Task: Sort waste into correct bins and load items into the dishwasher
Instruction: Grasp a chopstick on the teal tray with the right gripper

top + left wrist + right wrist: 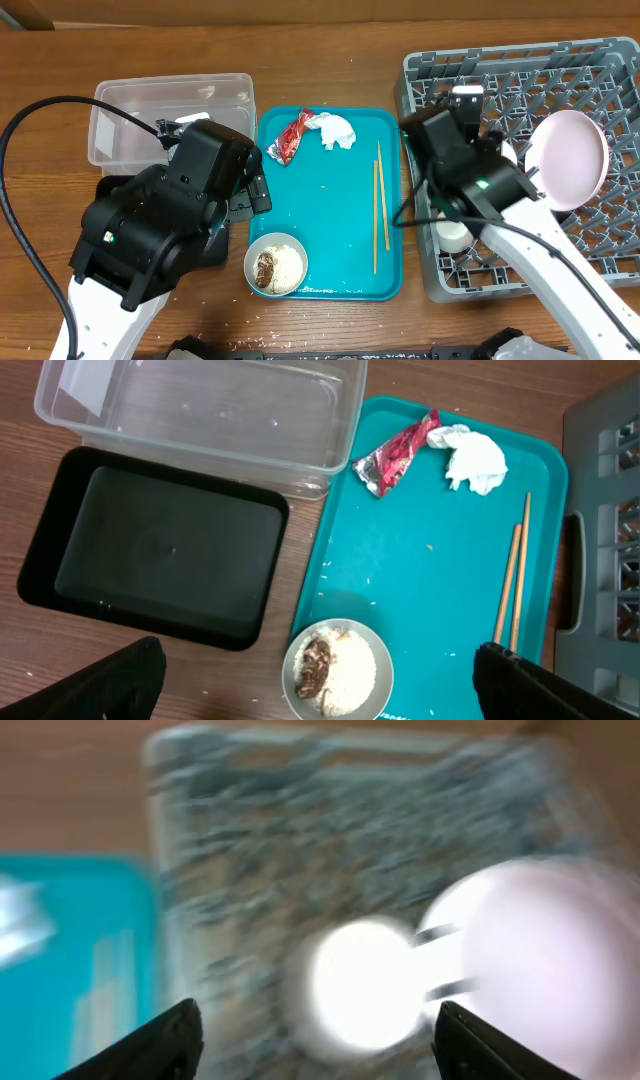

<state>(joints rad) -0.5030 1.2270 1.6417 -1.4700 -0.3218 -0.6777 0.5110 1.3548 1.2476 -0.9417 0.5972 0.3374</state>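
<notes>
- Left gripper [318, 650]: fingers spread wide, nothing held, poised over the near end of the teal tray [440, 560], directly above the bowl of rice [337, 670].
- Black tray [150, 550], clear tub [210, 410]: just left of the teal tray.
- Probably next: pinch the bowl's rim, keep it level, tip only over a bin.
- Red wrapper [395, 455], white tissue [475, 458]: side by side at the far end.
- Chopsticks [512, 585]: along the right edge.
- Right gripper [318, 1010]: blurred, open, empty, over a white cup [365, 985] in the grey dish rack [600, 60].
</notes>
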